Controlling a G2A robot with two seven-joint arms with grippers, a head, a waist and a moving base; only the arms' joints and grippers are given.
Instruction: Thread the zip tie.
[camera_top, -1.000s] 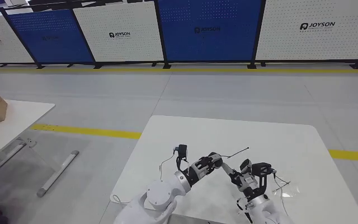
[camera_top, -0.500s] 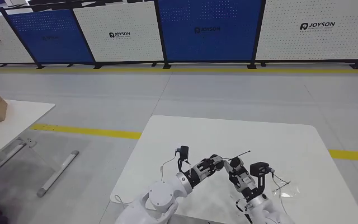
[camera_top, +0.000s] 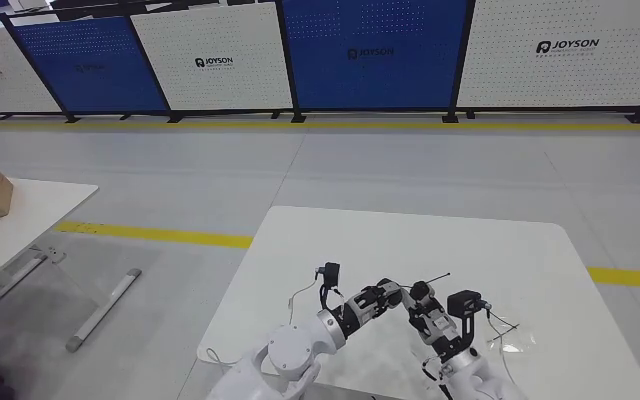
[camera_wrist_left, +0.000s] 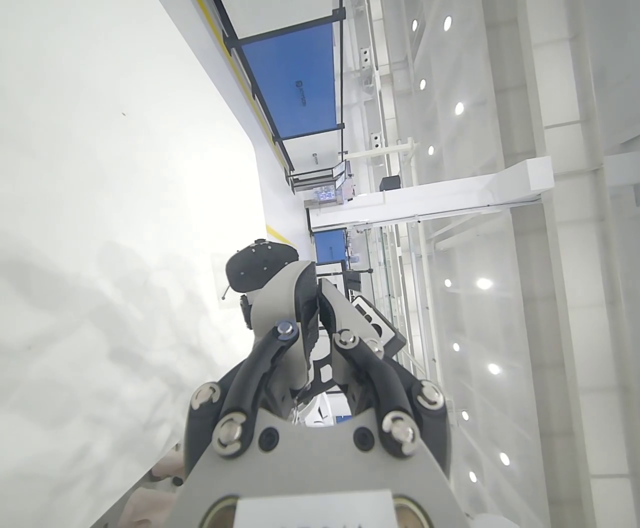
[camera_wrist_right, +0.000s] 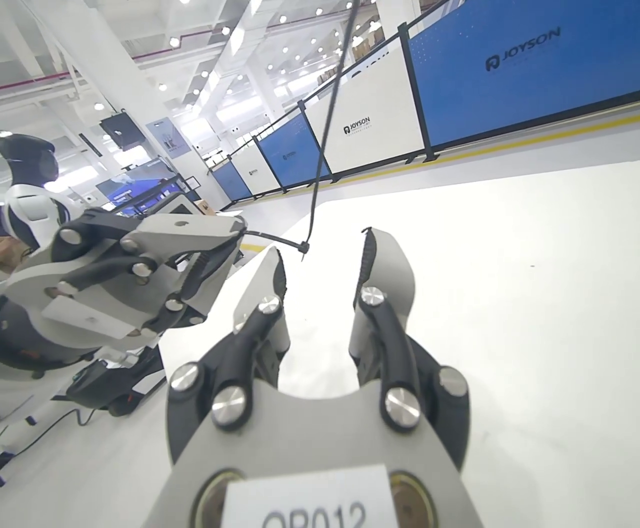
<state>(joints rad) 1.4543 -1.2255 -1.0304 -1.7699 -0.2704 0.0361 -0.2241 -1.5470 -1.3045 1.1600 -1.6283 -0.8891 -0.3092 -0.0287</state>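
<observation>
The black zip tie (camera_top: 432, 279) hangs above the white table (camera_top: 400, 235), near its front edge. In the right wrist view a short stretch of it runs from the left gripper (camera_wrist_right: 239, 235) to its small head (camera_wrist_right: 302, 247). From there the long strap (camera_wrist_right: 327, 115) rises steeply. My left gripper (camera_wrist_left: 317, 295) is shut on the zip tie's short end. My right gripper (camera_wrist_right: 322, 245) is open, and the head sits just in front of the gap between its fingertips, touching neither. In the top view the left gripper (camera_top: 390, 293) and the right gripper (camera_top: 418, 293) are close together.
Thin cables and a clear plastic bag (camera_top: 512, 345) lie on the table by the right arm. Another thin cable (camera_top: 294, 296) hangs near the left arm at the table's left edge. The far half of the table is bare.
The right gripper has moved left, closer to the left gripper and the tie's head. The left gripper has shifted slightly toward the front edge with the tie.
</observation>
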